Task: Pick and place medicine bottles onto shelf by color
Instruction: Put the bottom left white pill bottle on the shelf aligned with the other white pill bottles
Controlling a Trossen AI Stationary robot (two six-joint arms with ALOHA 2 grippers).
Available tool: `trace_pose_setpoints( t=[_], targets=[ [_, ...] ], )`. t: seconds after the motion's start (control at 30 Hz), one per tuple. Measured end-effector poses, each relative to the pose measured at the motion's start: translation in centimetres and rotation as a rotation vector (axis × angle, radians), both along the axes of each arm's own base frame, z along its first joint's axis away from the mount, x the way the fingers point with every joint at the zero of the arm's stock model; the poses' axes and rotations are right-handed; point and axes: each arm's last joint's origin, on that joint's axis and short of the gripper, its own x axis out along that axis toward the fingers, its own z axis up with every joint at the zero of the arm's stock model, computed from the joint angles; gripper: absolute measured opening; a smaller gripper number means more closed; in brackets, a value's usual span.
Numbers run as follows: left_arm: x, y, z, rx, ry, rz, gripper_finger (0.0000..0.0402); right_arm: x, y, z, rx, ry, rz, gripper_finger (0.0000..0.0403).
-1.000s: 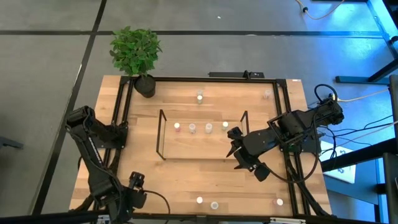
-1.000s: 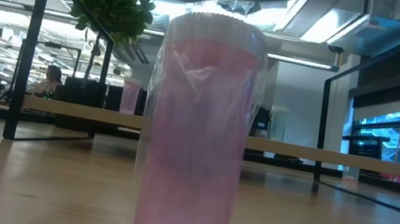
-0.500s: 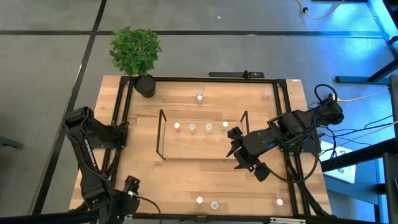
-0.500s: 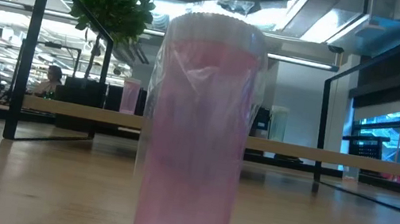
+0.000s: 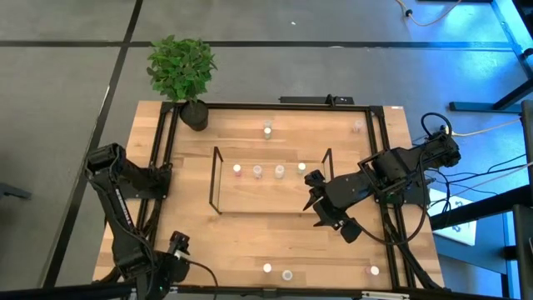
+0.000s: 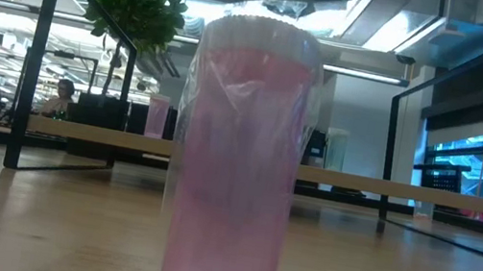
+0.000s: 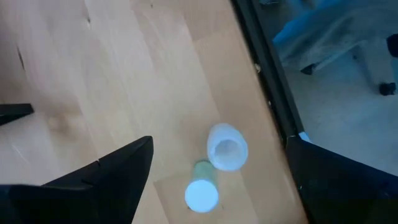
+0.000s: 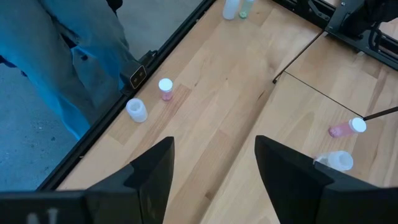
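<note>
The shelf (image 5: 271, 183) sat mid-table with four bottles (image 5: 268, 172) lined up along its far side. Two more bottles stood by the far frame, one in the middle (image 5: 267, 129) and one toward the right corner (image 5: 357, 127). Five others were along the near edge (image 5: 287, 274), and the pink one of those filled the low view (image 6: 237, 164).

The right gripper (image 5: 319, 198) hung over the shelf's right end, fingers (image 8: 149, 171) partway apart with nothing between them, only bare wood showing.

The left gripper (image 5: 166, 265) was down at the near left corner of the table, jaws spread wide and empty. Its wrist view looked down at two bottles (image 7: 214, 163) touching each other, near the black frame (image 7: 264, 68).

A plant (image 5: 181, 71) stood at the far left corner.
</note>
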Motion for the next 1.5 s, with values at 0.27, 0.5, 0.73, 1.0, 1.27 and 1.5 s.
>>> trace_pose_setpoints(
  t=[0.27,0.5,0.73,1.0,1.27,1.5],
  targets=[
    [-0.1,-0.1,-1.0,-0.035,0.023,-0.016,0.036,0.0,0.0,0.0,0.0,0.0,0.0,0.0225],
    [-0.3,0.0,-3.2,-0.086,0.049,-0.03,0.036,0.0,0.0,0.0,0.0,0.0,0.0,0.0225],
    [-0.4,0.3,-4.8,-0.099,0.042,-0.055,0.036,0.0,0.0,0.0,0.0,0.0,0.0,0.0225],
    [-0.3,0.9,-6.6,-0.126,0.016,-0.043,0.036,0.0,0.0,0.0,0.0,0.0,0.0,0.0225],
    [-0.6,1.4,-7.4,-0.101,0.031,-0.037,0.036,0.0,0.0,0.0,0.0,0.0,0.0,0.0225],
    [-0.6,1.4,-7.4,-0.097,0.033,-0.037,0.036,0.0,0.0,0.0,0.0,0.0,0.0,0.0225]
  ],
)
